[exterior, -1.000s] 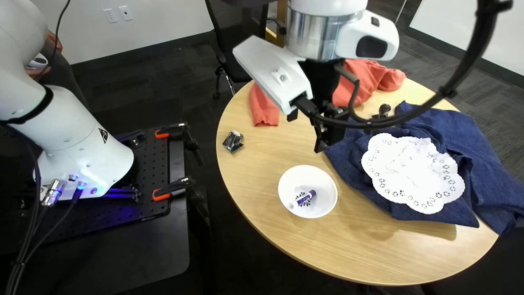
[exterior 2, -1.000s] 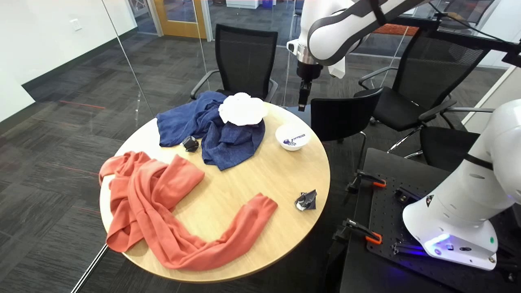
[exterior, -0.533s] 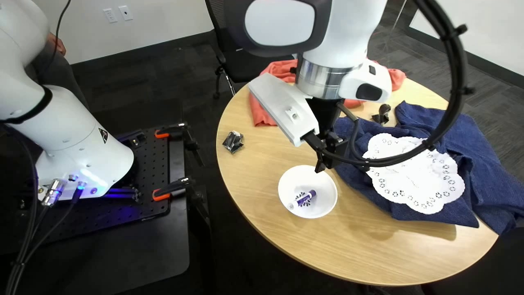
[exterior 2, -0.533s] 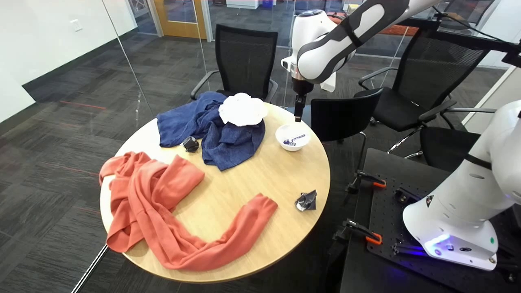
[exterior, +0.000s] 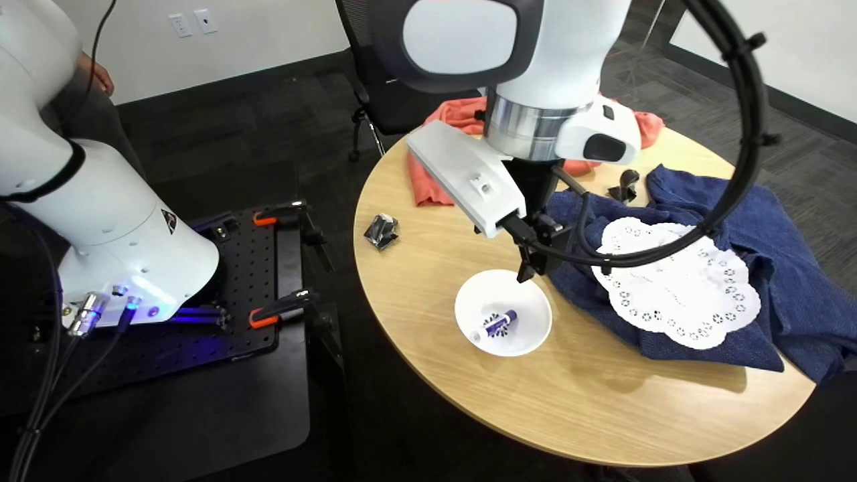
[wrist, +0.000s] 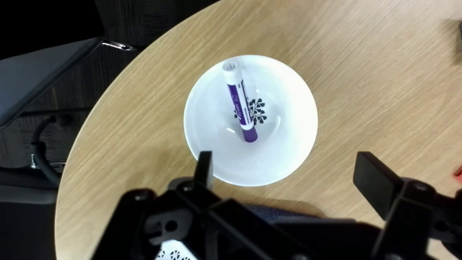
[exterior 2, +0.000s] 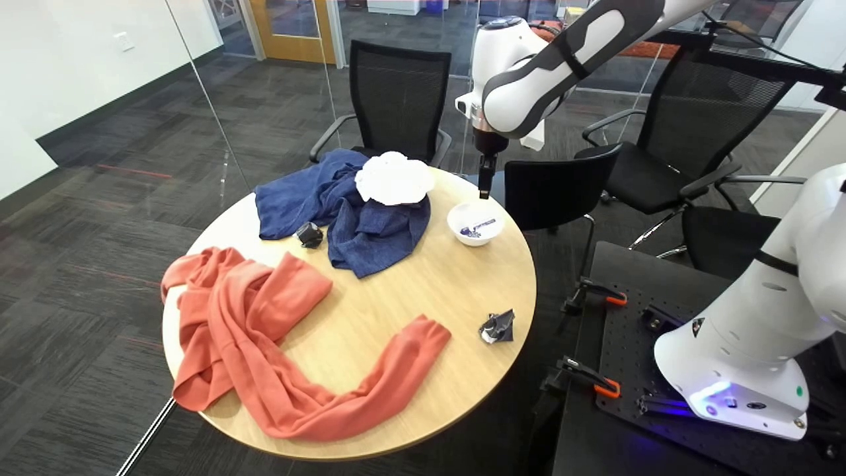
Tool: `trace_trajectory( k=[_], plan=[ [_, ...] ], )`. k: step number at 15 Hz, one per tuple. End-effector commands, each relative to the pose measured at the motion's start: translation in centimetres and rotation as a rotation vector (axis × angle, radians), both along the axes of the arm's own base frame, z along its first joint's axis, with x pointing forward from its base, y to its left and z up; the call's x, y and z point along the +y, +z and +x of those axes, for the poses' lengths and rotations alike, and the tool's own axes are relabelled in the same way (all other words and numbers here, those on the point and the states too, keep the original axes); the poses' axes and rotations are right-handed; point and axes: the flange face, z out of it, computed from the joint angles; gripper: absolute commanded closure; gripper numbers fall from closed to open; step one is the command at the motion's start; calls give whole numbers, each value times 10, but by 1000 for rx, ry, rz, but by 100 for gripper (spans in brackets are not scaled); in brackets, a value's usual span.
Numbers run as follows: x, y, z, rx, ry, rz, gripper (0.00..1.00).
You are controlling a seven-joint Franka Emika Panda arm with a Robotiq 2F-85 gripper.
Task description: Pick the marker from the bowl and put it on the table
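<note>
When I look through the wrist view, the nearest thing for me is the gripper [wrist: 284,157], which hangs near the white bowl [wrist: 299,115], its jaws standing well apart. The marker [wrist: 241,104] lies inside this bowl, over a dark leaf pattern on the bottom. Along its purple-and-white body there runs small lettering, which I am not able to read with certainty. Its long axis is tilted: the white end is raised close to the rim, while the purple end sits lower in the bowl and points, in this same view, to the gripper's side.

Under the bowl is the table [exterior: 602,415], round, with a smooth top of light wood and a fine grain. In both exterior views a dark blue cloth [exterior: 783,234] lies near the bowl and bears a white lacy doily [exterior: 676,294]. Just beside the cloth there is a small dark object [exterior 2: 308,234], of which I cannot tell the kind. An orange-red garment [exterior 2: 231,324] stretches one long sleeve over the wood, and a crumpled dark wrapper [exterior 2: 499,326] lies near the table's edge.

Farther off, in an exterior view, I see black chairs [exterior 2: 400,92] on the dark grey carpet [exterior 2: 112,231], then a white wall [exterior 2: 79,73] and a wooden door [exterior 2: 301,47].
</note>
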Motion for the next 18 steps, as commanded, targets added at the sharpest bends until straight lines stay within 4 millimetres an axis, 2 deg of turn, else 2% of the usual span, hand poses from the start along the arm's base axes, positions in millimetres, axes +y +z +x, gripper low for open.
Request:
trace_trajectory(
  k=[1,9,16,18],
  plan=[
    [-1,-16,8,11,49,-53,0],
    [4,-64,9,110,153,-118,0],
    [3,-95,14,159,173,-118,0],
    [1,-102,17,168,172,-113,20]
  ],
)
